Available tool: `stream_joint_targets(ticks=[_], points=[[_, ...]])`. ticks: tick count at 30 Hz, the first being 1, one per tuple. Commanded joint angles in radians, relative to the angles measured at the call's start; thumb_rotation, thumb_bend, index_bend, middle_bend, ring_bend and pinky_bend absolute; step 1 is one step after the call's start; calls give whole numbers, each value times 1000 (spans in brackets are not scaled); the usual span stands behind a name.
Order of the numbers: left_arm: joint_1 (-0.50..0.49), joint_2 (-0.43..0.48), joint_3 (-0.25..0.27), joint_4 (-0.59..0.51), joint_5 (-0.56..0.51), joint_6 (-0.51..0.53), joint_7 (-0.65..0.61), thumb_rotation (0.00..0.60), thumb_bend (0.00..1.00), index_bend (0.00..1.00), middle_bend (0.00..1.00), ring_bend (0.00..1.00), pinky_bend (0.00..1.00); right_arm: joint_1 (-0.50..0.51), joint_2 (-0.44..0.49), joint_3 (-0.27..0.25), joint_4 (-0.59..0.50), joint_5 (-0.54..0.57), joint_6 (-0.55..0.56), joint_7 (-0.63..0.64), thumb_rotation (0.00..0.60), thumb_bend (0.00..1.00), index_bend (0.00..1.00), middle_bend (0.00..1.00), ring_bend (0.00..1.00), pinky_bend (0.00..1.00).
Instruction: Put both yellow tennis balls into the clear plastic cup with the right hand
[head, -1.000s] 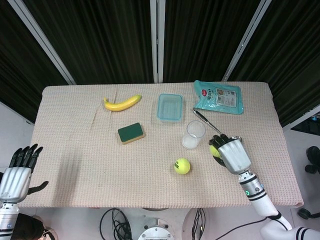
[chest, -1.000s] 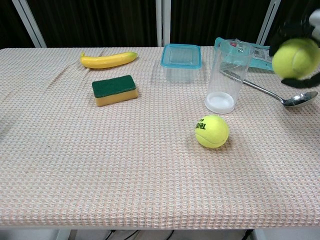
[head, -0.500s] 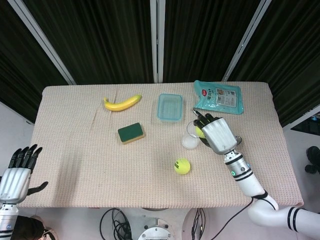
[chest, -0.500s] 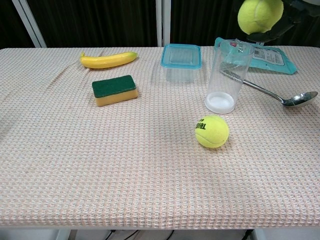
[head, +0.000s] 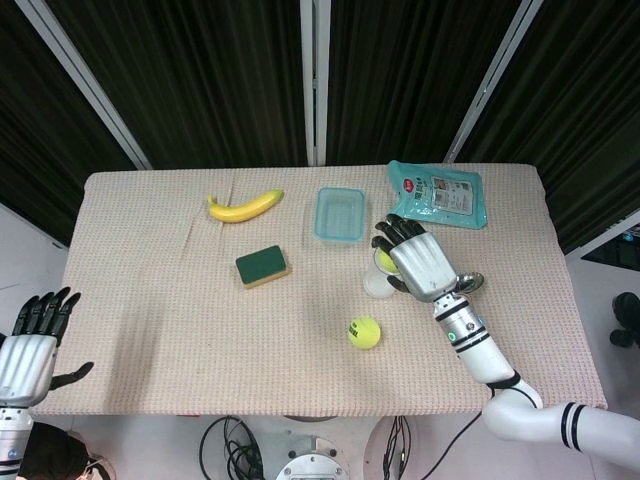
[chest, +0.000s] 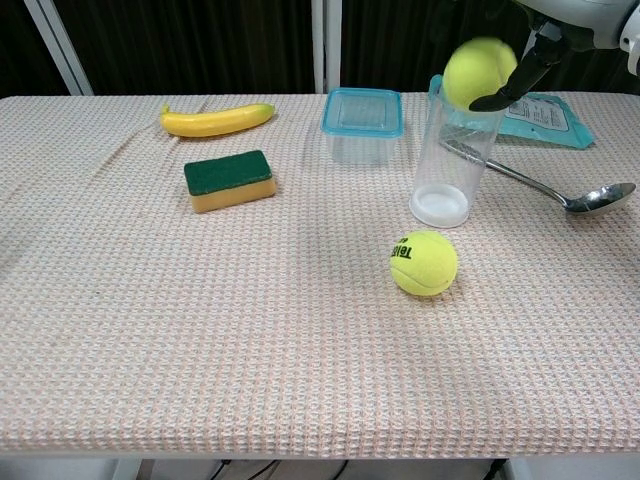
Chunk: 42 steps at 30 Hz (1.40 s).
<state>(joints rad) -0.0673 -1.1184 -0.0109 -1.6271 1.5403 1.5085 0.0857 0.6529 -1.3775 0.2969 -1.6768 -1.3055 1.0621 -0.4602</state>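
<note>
Now the right hand (head: 418, 264), fingers opened round one tennis ball (chest: 479, 73), is releasing it into the clear cup (chest: 452, 160).

The right robot hand (head: 420, 264) has a silver-grey back and black fingers (head: 397, 229). Its wrist is silver with a small green light, and the white forearm carries black rings. The left robot hand (head: 28, 345) looks the same.

My right hand (head: 417, 262) carried the held tennis ball (chest: 479, 72) up from beside the spoon (chest: 560, 193), leftward, then lowered it onto the clear cup's (chest: 452, 165) rim.
</note>
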Motion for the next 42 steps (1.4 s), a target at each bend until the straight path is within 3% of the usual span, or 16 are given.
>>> stream_joint_targets(ticks=[1, 5, 9, 15, 20, 26, 38, 42], points=[[-2, -2, 0, 5, -8, -9, -3, 600, 0, 7, 0, 0, 0, 7, 6, -5, -2, 11, -4, 28, 600, 0, 86, 70, 0, 115], [-3, -6, -1, 9, -8, -11, -4, 600, 0, 7, 0, 0, 0, 5, 11, -24, -5, -35, 21, 54, 600, 6, 66, 66, 0, 110], [0, -4, -2, 7, -7, -4, -3, 600, 0, 7, 0, 0, 0, -14, 12, -56, -14, -149, 97, 101, 600, 29, 65, 92, 0, 107], [-4, -5, -3, -2, -4, -6, 12, 600, 0, 7, 0, 0, 0, -32, -6, -162, -38, -378, 189, 89, 600, 45, 66, 110, 0, 102], [2, -3, -2, -8, -11, -3, 19, 600, 0, 7, 0, 0, 0, -39, -3, -261, -46, -463, 147, 71, 600, 56, 53, 108, 0, 101], [7, -7, 3, -1, -17, -6, 12, 600, 0, 7, 0, 0, 0, -47, -7, -313, -22, -409, 47, 47, 600, 82, 11, 103, 0, 121], [10, -5, 10, 17, 4, 0, -25, 600, 0, 14, 0, 0, 0, -49, -84, -322, 119, -268, -80, 59, 600, 132, 3, 111, 15, 152], [10, -7, 7, 22, -4, -2, -28, 600, 0, 13, 0, 0, 0, -41, -119, -316, 158, -257, -95, 51, 600, 157, 4, 126, 57, 214]])
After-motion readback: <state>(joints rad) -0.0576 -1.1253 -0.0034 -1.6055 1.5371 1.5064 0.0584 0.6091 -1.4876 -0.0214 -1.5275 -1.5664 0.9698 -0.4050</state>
